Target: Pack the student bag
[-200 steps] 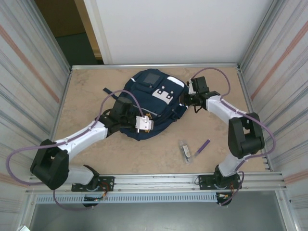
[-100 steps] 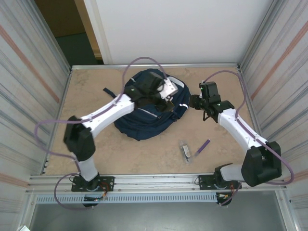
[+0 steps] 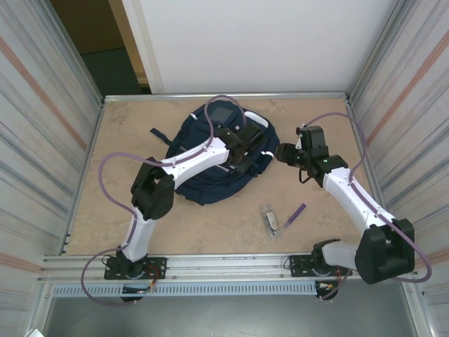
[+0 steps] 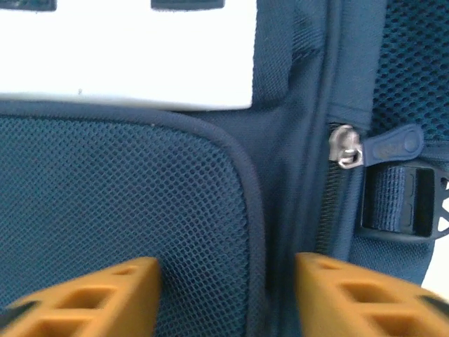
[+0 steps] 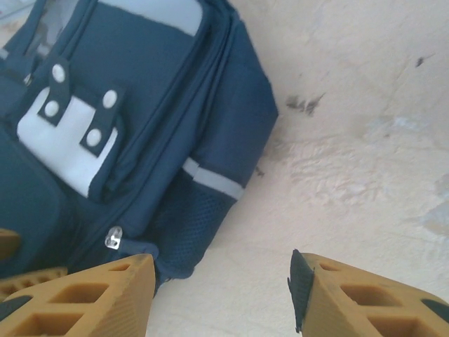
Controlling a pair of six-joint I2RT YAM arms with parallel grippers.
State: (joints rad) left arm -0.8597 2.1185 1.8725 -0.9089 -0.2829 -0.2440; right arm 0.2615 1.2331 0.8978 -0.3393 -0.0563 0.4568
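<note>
Right gripper (image 5: 221,270) gapes beside student bag (image 5: 175,105) — purple pen (image 3: 295,213) well apart.

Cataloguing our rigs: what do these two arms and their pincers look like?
The left arm and right arm have white links, black joints and purple cables. The pincer fingers are orange with hollow lattice cells.

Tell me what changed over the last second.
The left gripper swung across the top of the student bag, jaws open by the zipper. The right gripper backed off the bag's right edge, open. Bag, purple pen and small clear case stayed put.
</note>
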